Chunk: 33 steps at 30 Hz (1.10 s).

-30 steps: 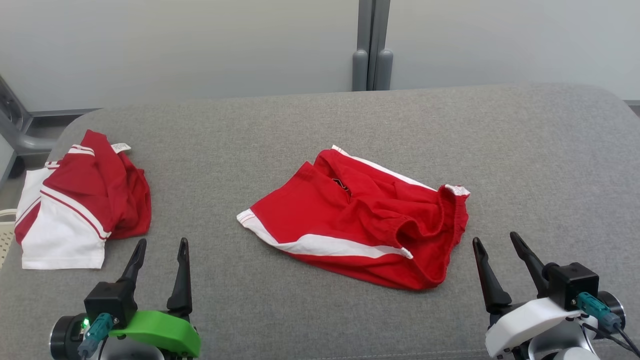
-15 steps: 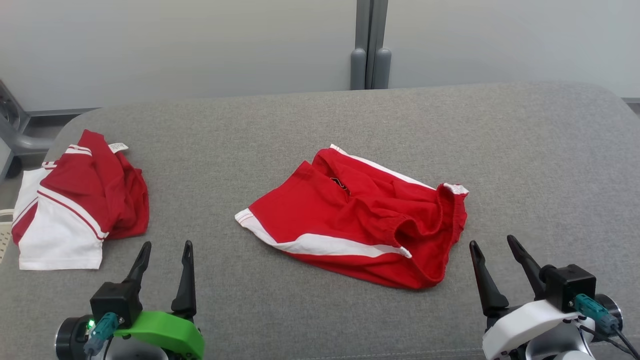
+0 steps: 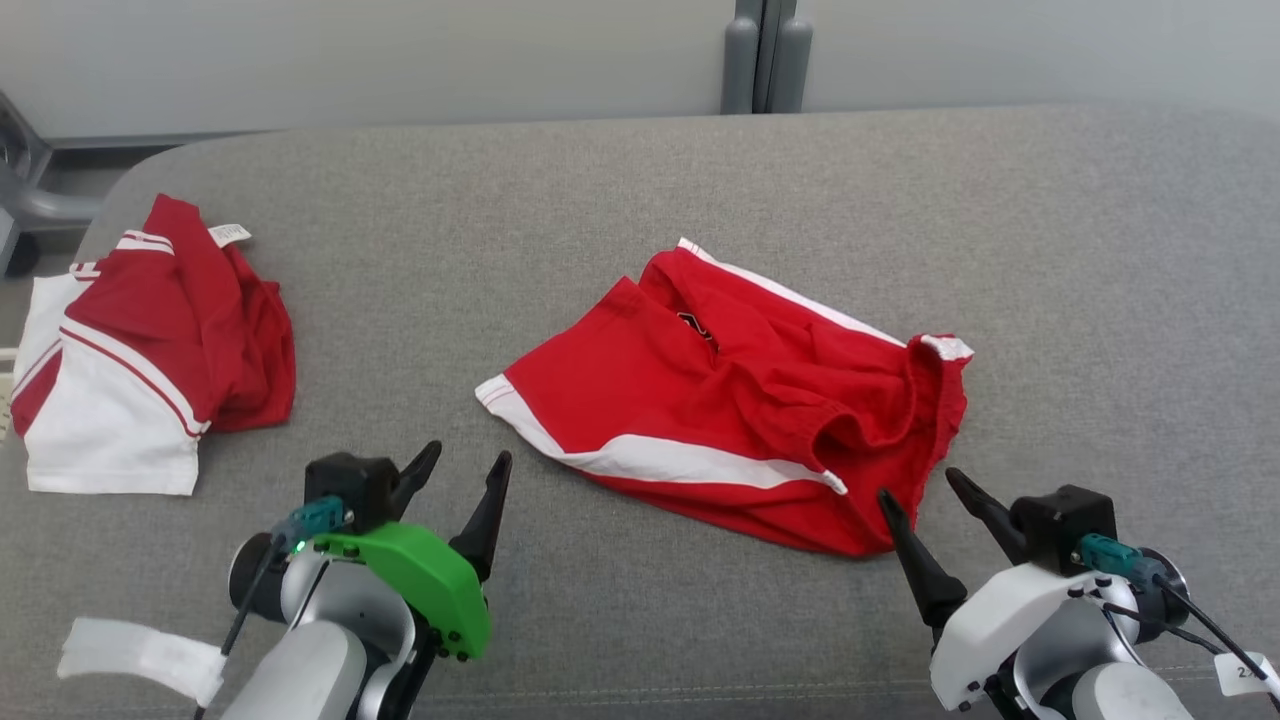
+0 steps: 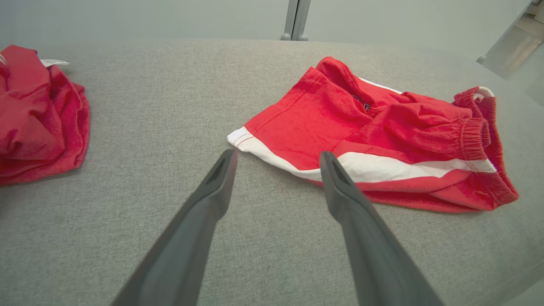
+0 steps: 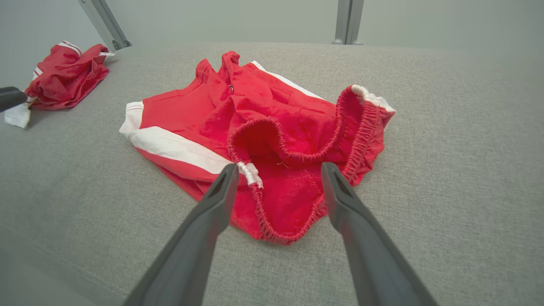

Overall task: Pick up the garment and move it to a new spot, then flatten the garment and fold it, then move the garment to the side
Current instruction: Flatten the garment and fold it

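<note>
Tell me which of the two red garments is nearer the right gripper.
The red shorts in the middle, elastic waistband gaping toward the right gripper. The other, a bunched red-and-white garment with its label showing, lies at the far left.

Grey woven upholstered surface under and ahead of both jaws, pale grey wall panels beyond it, a grey double post between the panels, a grey metal frame far left of the left jaws

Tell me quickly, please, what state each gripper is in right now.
Left gripper: open, empty, near the red shorts at the leg hem.
Right gripper: open, empty, near the waistband.
</note>
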### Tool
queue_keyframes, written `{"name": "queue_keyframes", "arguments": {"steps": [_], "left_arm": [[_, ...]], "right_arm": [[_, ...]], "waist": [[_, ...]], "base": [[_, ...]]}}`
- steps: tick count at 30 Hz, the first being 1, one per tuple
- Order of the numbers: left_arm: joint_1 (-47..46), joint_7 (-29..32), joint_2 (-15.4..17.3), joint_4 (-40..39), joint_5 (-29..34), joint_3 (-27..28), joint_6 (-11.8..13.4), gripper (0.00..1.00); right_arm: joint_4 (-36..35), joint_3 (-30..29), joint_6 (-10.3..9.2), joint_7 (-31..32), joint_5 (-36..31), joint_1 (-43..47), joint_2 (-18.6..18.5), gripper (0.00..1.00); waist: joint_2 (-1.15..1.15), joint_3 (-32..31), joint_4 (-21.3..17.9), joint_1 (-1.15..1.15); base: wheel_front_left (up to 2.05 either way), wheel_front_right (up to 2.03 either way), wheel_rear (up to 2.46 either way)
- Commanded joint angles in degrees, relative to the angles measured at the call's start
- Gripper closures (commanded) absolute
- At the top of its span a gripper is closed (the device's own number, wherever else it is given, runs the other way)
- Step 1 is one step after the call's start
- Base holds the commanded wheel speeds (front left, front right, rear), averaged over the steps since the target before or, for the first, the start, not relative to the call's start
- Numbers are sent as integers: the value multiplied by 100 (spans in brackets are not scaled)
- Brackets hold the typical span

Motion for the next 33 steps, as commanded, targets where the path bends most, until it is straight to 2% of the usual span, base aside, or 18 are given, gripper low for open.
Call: {"name": "queue_keyframes", "arguments": {"steps": [1, 8, 14, 21, 29, 30, 31, 32, 33], "left_arm": [[-247, 137, -35, 116, -87, -28, -113, 0], [-1124, 636, -154, 758, -376, -57, -556, 0], [-1807, 1133, -219, 1408, -691, -64, -809, 0], [-2382, 1266, -307, 2150, -1006, -55, -941, 0], [-2738, 1156, -407, 2786, -1300, -102, -986, 0], [-2758, 1173, -426, 2856, -1329, -137, -988, 0], [-2784, 1187, -426, 2907, -1328, -187, -991, 13], [-2794, 1201, -443, 2929, -1374, -240, -990, 33], [-2810, 1150, -447, 2905, -1406, -281, -992, 65]], "right_arm": [[4, 73, 0, 67, 52, -144, -60, 0], [39, 446, 0, 272, 160, -624, -265, 0], [87, 693, 0, 361, 299, -972, -383, 0], [135, 884, 0, 469, 433, -1245, -510, 0], [125, 1008, 0, 615, 519, -1382, -590, 0], [116, 1015, 0, 622, 527, -1384, -595, 11], [107, 1021, 0, 628, 537, -1384, -600, 58], [75, 1019, 0, 582, 559, -1386, -591, 100], [63, 1012, 0, 586, 559, -1385, -595, 100]], "waist": [[0, 341, 88, 0], [0, 917, 123, 0], [0, 1274, 109, 0], [0, 1526, 66, 0], [0, 1678, -7, 0], [0, 1684, -13, 0], [0, 1693, -19, 0], [0, 1703, -26, 0], [0, 1708, -32, 0]], "base": [[0, 0, 0], [0, 0, 0], [0, 0, 0], [0, 0, 0], [0, 0, 0], [0, 0, 0], [0, 0, 0], [0, 0, 0], [0, 0, 0]]}}
